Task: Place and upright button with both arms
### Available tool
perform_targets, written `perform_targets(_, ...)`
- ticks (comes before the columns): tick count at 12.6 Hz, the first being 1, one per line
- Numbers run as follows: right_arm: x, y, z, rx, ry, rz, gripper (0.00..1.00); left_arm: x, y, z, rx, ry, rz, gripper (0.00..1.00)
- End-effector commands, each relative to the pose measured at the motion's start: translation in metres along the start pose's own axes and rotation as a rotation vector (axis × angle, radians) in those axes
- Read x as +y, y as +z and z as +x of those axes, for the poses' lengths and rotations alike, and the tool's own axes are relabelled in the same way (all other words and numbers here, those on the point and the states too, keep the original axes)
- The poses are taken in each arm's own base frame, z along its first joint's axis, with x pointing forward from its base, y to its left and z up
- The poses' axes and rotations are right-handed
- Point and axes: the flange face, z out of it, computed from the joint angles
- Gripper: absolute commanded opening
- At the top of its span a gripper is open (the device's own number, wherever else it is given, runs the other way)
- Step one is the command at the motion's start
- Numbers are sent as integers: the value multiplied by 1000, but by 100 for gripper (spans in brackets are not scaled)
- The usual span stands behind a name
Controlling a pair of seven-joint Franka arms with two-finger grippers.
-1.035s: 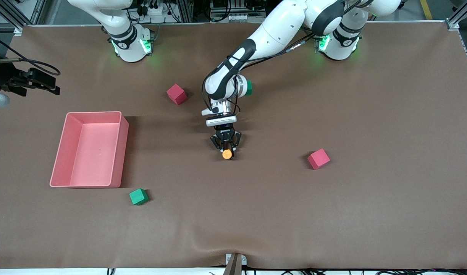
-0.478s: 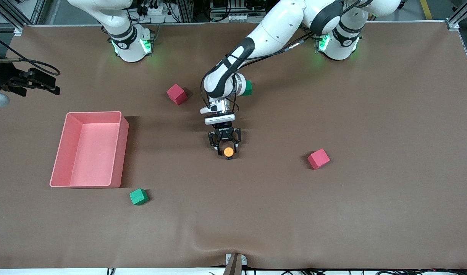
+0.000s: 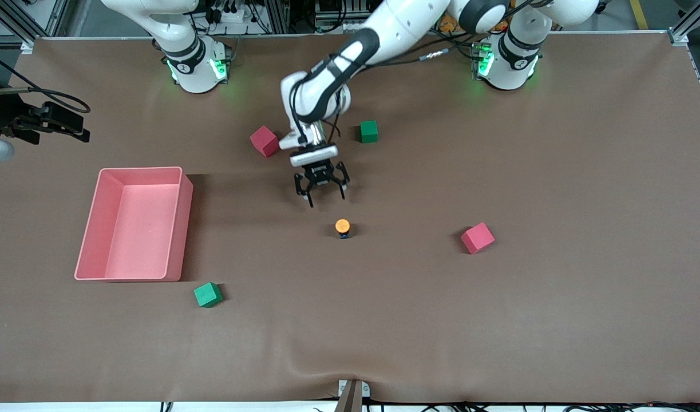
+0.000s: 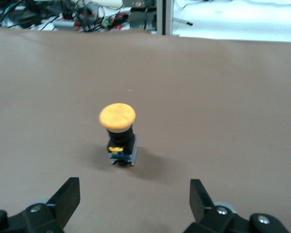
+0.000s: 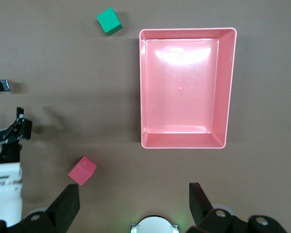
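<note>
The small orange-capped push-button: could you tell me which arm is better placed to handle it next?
Probably the left: its open gripper hangs close by the upright orange-capped push-button, while the right gripper waits, open, high near the pink plastic bin.

a robotics lab: aluminium framing [image 3: 40,20] and tangled cables [image 4: 82,14] edge the table [image 3: 556,315].

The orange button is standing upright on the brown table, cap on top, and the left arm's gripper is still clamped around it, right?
Not quite. The button does stand upright on the table, cap on top, but the left gripper is open and clear of it. The left wrist view shows the button standing free beyond the spread fingers.
</note>
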Motion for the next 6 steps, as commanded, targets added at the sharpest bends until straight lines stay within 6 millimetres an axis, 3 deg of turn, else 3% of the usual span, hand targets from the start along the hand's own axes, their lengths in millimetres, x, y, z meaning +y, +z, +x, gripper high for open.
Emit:
perform_targets(1, 2, -7, -5, 8, 8, -12, 100, -6, -53, 78, -117, 1, 40, 100)
perform_targets(3, 2, -7, -5, 8, 9, -13, 100, -15, -77, 141, -216, 10, 30, 100)
perform_targets(6, 2, -7, -5, 8, 9, -13, 100, -49, -87, 248, -340, 2, 14, 100)
